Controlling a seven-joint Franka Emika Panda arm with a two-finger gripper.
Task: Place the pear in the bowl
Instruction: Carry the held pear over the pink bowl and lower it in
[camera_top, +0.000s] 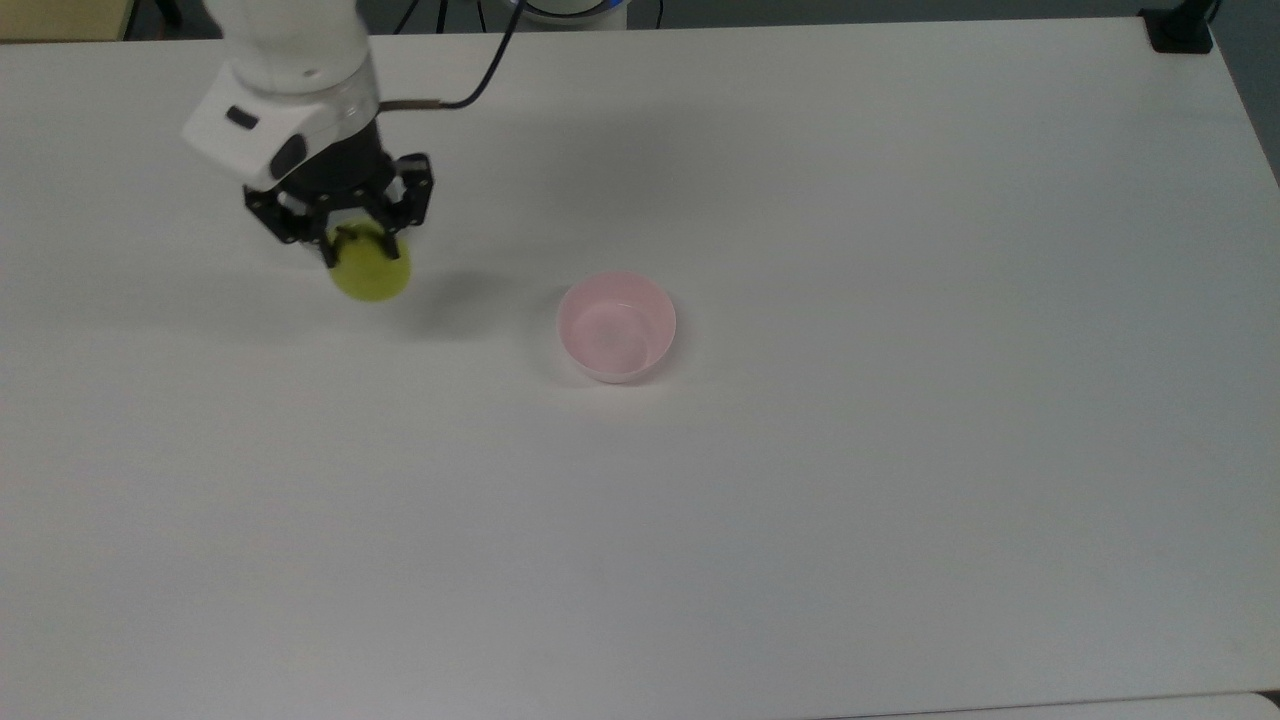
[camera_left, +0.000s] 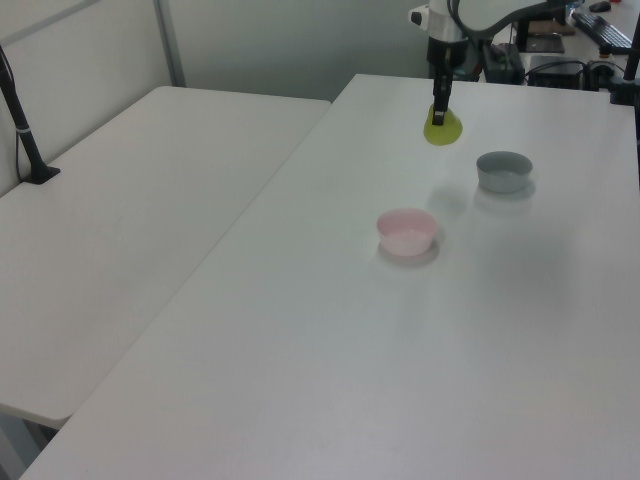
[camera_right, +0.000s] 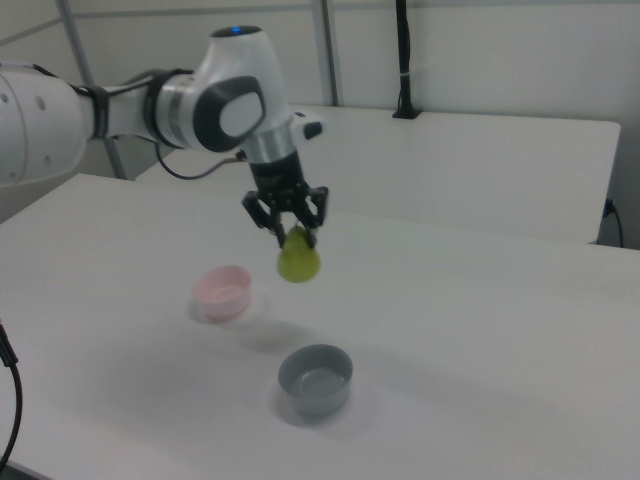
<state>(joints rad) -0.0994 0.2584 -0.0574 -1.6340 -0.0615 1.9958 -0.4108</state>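
The yellow-green pear (camera_top: 371, 269) (camera_left: 441, 129) (camera_right: 298, 262) hangs well above the white table, held at its top by my gripper (camera_top: 352, 237) (camera_left: 438, 113) (camera_right: 292, 235), whose black fingers are shut on it. The pale pink bowl (camera_top: 616, 326) (camera_left: 406, 231) (camera_right: 223, 290) stands empty on the table. In the top view the bowl lies to the right of the pear and a little lower. In the right view the pear hangs to the right of the pink bowl, above the gap between the two bowls.
A grey bowl (camera_left: 503, 171) (camera_right: 315, 379) stands on the table near the pink one. The white table (camera_top: 800, 500) is bare around them. A second table (camera_left: 120, 220) adjoins it, with a black post (camera_left: 22, 120) at its edge.
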